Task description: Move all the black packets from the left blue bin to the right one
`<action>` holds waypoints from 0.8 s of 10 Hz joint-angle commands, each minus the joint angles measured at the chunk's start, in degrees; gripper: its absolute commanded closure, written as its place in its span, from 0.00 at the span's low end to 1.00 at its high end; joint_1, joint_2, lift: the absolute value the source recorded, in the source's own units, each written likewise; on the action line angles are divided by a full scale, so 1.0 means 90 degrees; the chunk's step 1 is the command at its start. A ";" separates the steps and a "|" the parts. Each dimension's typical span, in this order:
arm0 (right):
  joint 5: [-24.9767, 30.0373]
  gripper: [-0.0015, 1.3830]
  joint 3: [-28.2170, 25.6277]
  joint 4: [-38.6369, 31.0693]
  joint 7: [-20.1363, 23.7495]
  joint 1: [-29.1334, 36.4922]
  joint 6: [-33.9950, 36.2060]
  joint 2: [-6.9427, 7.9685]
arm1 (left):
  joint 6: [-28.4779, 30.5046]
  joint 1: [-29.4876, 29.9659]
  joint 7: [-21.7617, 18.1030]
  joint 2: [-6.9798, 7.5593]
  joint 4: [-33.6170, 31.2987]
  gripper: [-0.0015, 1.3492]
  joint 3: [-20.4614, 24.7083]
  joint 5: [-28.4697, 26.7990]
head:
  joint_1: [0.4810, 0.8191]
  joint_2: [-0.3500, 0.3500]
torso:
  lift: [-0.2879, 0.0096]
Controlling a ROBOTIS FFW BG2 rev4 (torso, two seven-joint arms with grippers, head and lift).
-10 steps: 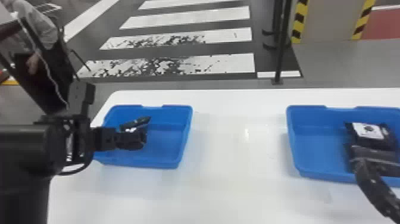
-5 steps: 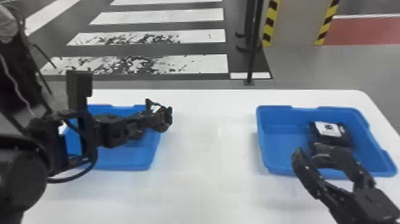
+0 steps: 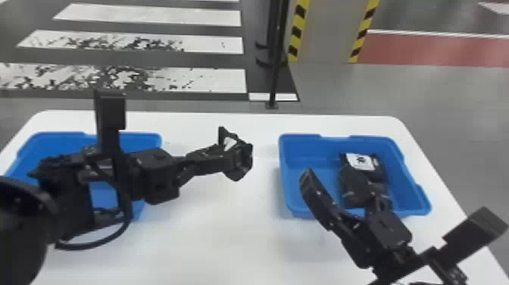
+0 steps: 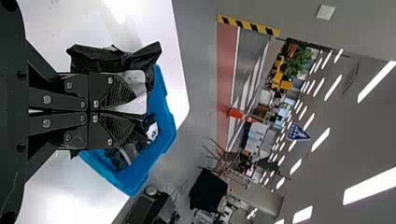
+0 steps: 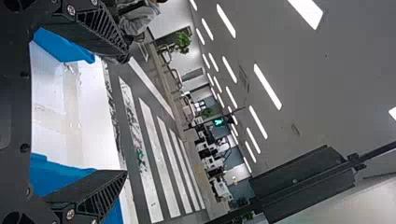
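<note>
The left gripper [image 4: 123, 112] has its two fingers drawn nearly together with a black packet [image 4: 144, 56] pinched between them, crumpled film spreading out on both sides. It hangs above the middle of the desk [image 3: 227, 235], toward the far edge, clear of the left bin [image 3: 142, 140] and short of the right bin [image 3: 303, 151], so this packet's transfer looks perhaps half made. The right gripper [image 5: 122, 115] has its fingers spread wide with nothing between them, above the near rim of the right bin. In that bin, by the desk's right edge, a white-labelled packet [image 3: 373, 168] lies toward the far side, with more black wrapping near it; the gripper's overlap prevents a sure count, but part of the job is evidently done. What is left is at least to carry the held packet across and release it. The left bin sits toward the desk's far left corner, largely behind the left arm [image 3: 72, 197], so whether more packets remain there cannot be told
</note>
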 commanded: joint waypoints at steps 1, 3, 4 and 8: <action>-0.0063 0.08 0.0135 0.0020 0.0019 -0.0182 0.0000 -0.0047 | -0.0002 -0.0100 -0.0002 0.0026 0.0123 0.85 -0.0434 0.0193 | 0.63 0.35 | 0.35; -0.0089 0.08 0.0236 0.0083 0.0028 -0.0385 0.0000 -0.0106 | -0.0018 -0.0225 -0.0002 0.0065 0.0169 0.85 -0.0967 0.0346 | 0.63 0.31 | 0.35; -0.0089 0.08 0.0236 0.0098 0.0028 -0.0432 0.0000 -0.0116 | -0.0033 -0.0287 -0.0002 0.0074 0.0185 0.85 -0.1132 0.0371 | 0.63 0.28 | 0.35; 0.0064 0.09 0.0262 0.0239 0.0028 -0.0541 0.0016 -0.0106 | -0.0049 -0.0334 -0.0002 0.0074 0.0216 0.85 -0.1310 0.0574 | 0.63 0.21 | 0.35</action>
